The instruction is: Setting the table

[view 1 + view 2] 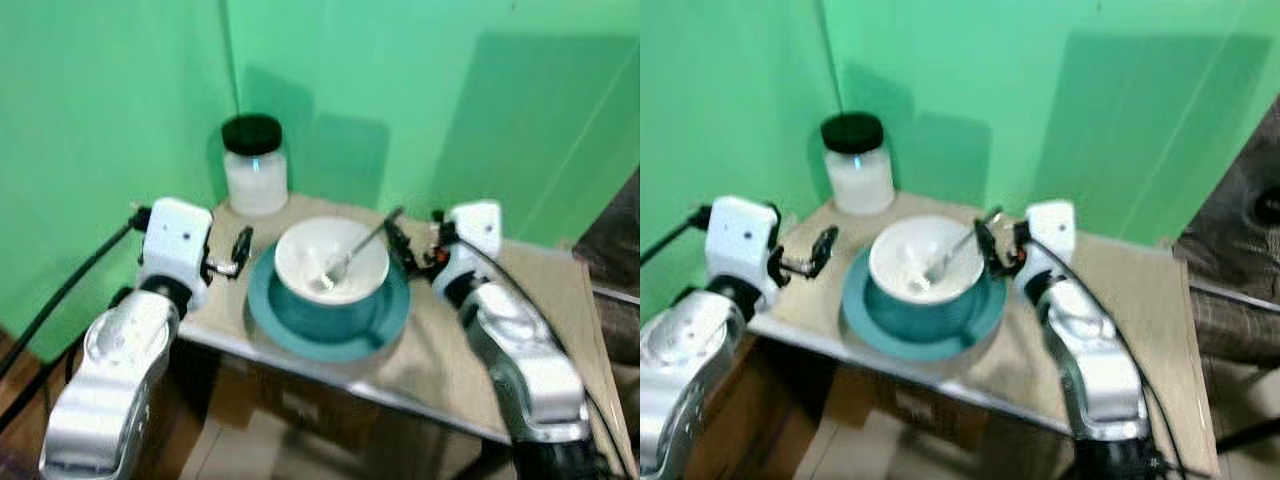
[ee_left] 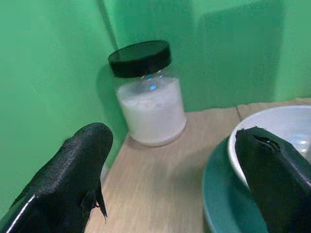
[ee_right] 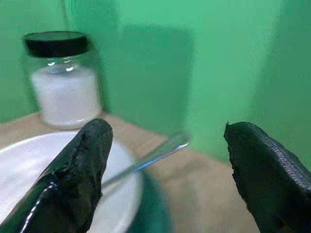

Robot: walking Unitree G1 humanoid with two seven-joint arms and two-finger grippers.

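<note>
Fork handle sits between open fingers: a nudge could tip the bowl

Grippers flank the bowl (image 1: 331, 262) on either side, and the bowl is the landmark for everything else. Nearest the robot, the teal plate (image 1: 300, 335) carries the bowl at its centre, on the wooden table (image 1: 520, 300). Left gripper (image 1: 240, 255) hovers just beside the bowl's left rim, fingers spread apart and holding nothing. Right gripper (image 1: 400, 243) stands just beside the bowl's right rim, fingers likewise parted, with the handle of the fork (image 1: 352, 252) reaching up between them.

My judgement: if the right fingers close or shift carelessly, they may lever the handle, flicking the fork out or dragging the bowl off centre on the plate. A push from the left gripper could slide plate and bowl toward the table edge.

Inside the white bowl lies only the fork, head down. Beyond the bowl, near the green wall, stands a glass jar (image 1: 254, 168) with a black lid, roughly two-thirds full of white powder
</note>
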